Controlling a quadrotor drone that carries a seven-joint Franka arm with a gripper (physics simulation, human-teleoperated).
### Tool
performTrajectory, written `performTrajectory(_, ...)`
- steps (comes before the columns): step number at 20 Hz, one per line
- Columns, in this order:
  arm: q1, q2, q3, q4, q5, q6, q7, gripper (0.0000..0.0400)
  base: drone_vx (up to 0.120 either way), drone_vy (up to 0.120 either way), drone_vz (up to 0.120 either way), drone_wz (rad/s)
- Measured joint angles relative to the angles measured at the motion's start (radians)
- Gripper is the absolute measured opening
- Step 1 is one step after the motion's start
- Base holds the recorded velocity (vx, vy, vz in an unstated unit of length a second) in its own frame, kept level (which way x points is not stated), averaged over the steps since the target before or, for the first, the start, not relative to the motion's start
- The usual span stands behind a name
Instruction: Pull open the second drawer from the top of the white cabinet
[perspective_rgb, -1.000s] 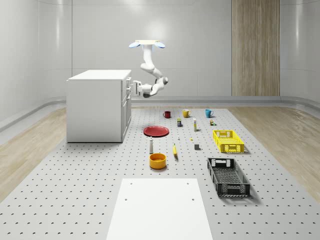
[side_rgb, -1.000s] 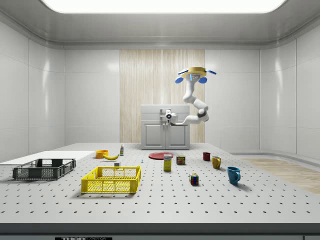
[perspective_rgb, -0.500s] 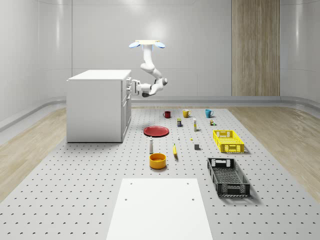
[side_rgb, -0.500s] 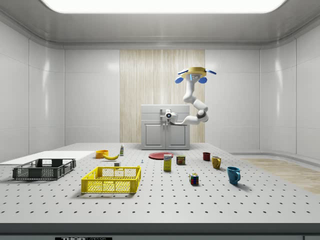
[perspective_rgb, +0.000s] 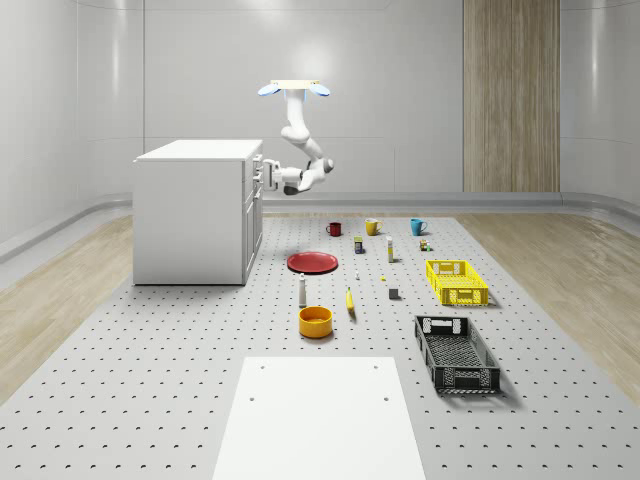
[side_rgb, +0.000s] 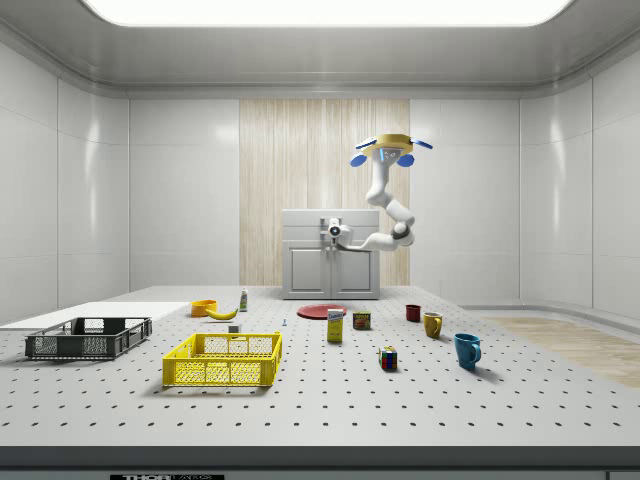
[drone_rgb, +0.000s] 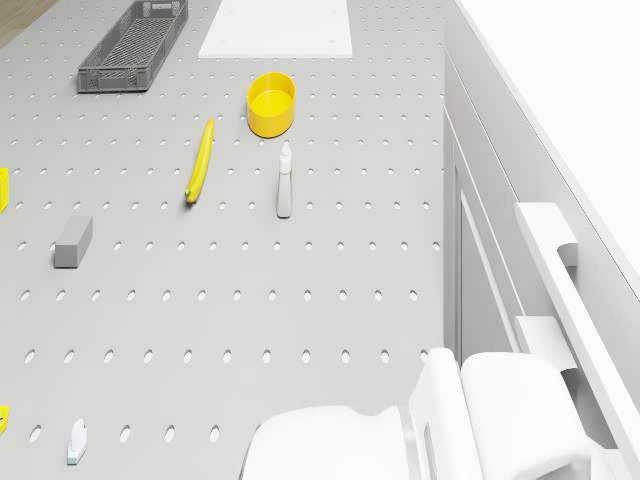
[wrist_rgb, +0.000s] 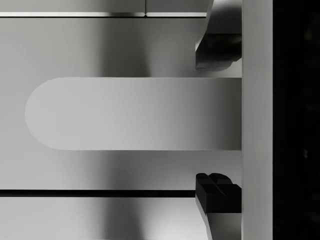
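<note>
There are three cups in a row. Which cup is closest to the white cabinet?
The red cup. The yellow cup and blue cup stand farther from the white cabinet.

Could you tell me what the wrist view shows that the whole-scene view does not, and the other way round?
Wrist view: the drawer handle lies between the dark fingertips of the gripper, with a gap on each side, so the gripper is open. Whole-scene view: the drone hovers beside the white cabinet, above the table, where a red plate lies. Both: the gripper at the cabinet's drawer front.
</note>
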Motion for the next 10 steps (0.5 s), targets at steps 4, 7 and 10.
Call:
performTrajectory(4,-0.012,0.011,0.008,0.008,0.007,-0.012,0.0,0.03,0.0,0.0,0.0,0.0)
performTrajectory(7,-0.022,0.017,0.014,0.012,0.011,-0.021,0.0,0.03,0.0,0.0,0.0,0.0)
performTrajectory(10,-0.033,0.021,0.022,0.016,0.015,-0.029,0.003,0.03,0.0,0.0,0.0,0.0)
